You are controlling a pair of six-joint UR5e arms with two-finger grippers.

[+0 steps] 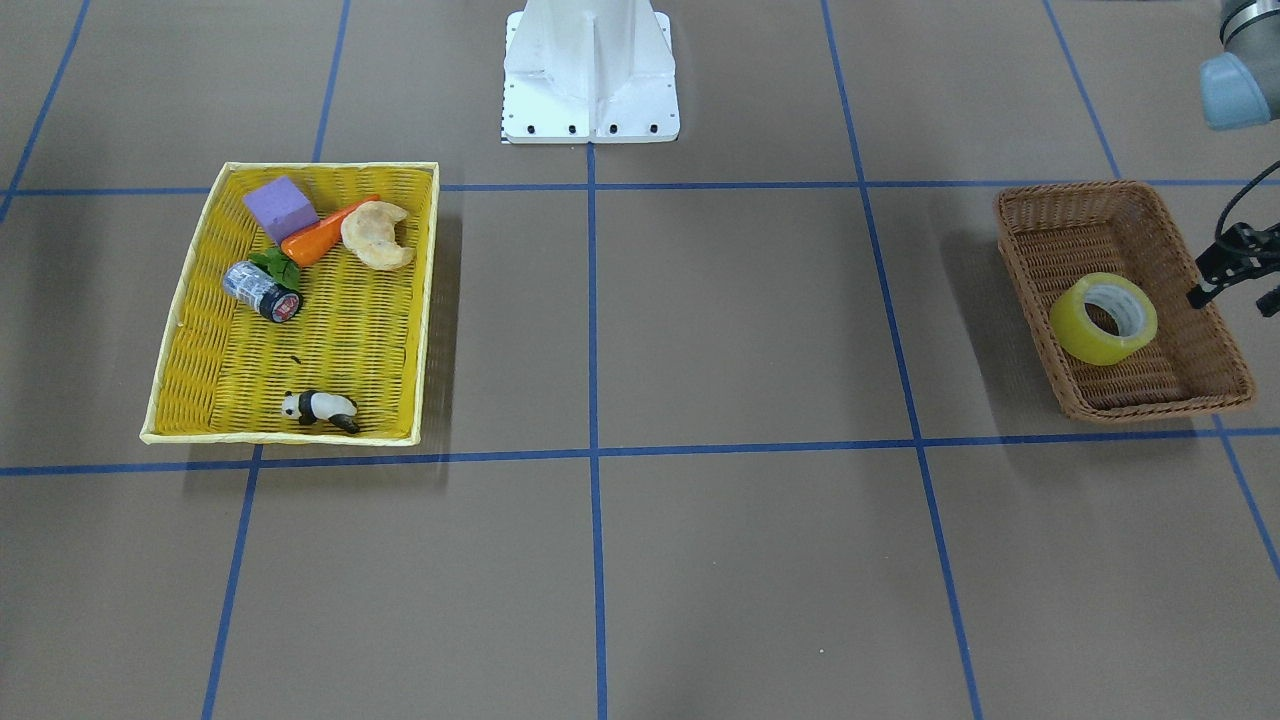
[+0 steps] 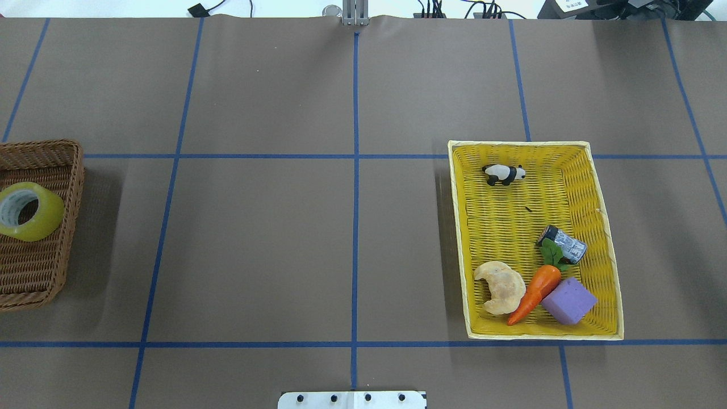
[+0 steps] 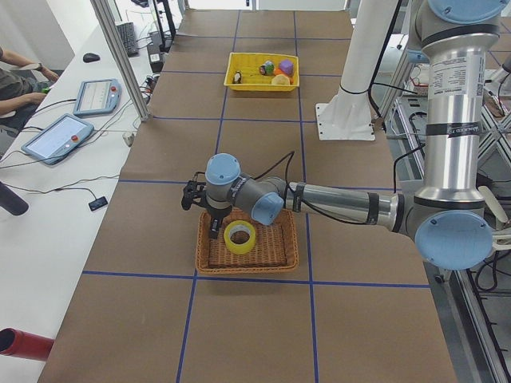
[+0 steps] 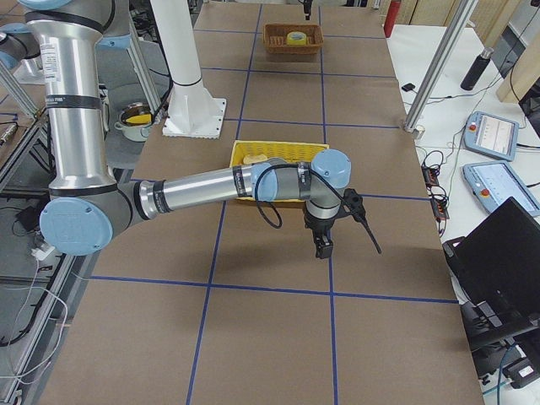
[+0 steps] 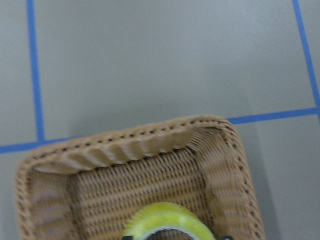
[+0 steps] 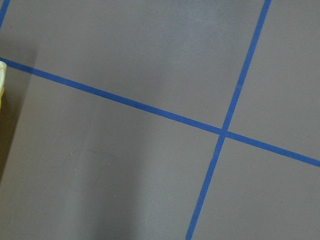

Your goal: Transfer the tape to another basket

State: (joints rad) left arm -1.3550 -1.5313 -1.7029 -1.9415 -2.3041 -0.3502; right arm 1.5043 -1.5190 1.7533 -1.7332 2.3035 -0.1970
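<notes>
Tape lies in basket; exterior right alone shows right pincer.

The tape, just beside the left claw, is shiny, smooth, see-through yellow plastic. The basket below the claw is rough brown wicker. The table cover is matt brown paper with smooth blue lines. Well apart from the claw, 1 yellow tray looks woven.

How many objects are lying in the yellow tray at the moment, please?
5: a panda figurine near the far end, a grey can right of centre, and a croissant, carrot and purple block side by side at the robot's end. Nothing seems hidden.
</notes>
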